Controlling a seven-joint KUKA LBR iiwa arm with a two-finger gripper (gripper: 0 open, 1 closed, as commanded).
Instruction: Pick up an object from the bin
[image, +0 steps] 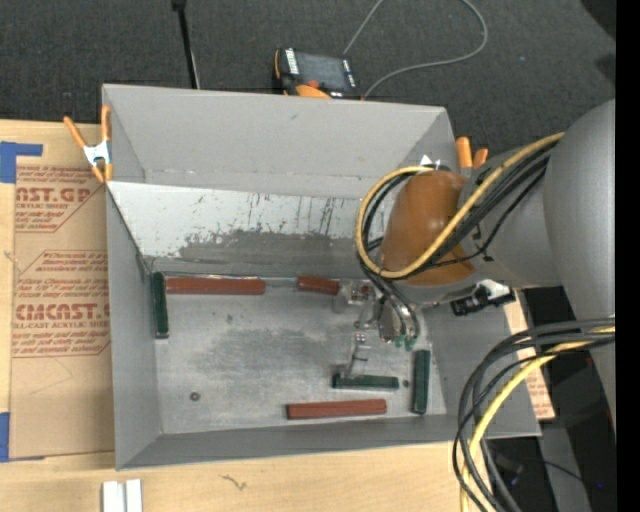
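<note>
In bin (130, 330): 3 red-brown bars (215, 286), 3 green bars (158, 305); gripper (360, 350) above front green bar (368, 381), open/closed can't tell.

Orange wrist cover (425, 230) hides bin (250, 140) rt-back corner; arm (590, 200) cut off rt.

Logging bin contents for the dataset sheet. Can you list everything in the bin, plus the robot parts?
bin: 1, grey metal, centre of view
red-brown bars: 3, red-brown; a long one and a short one along the far wall, one along the near wall
dark green bars: 3, dark green; one by the left wall, one by the right wall, one lying flat just below the gripper
dark speck: 1, dark, near-left floor; too small to identify
gripper: 1, metal, right half of the bin
orange wrist cover: 1, above the gripper
cables: several, yellow and black, looped around the wrist
</note>
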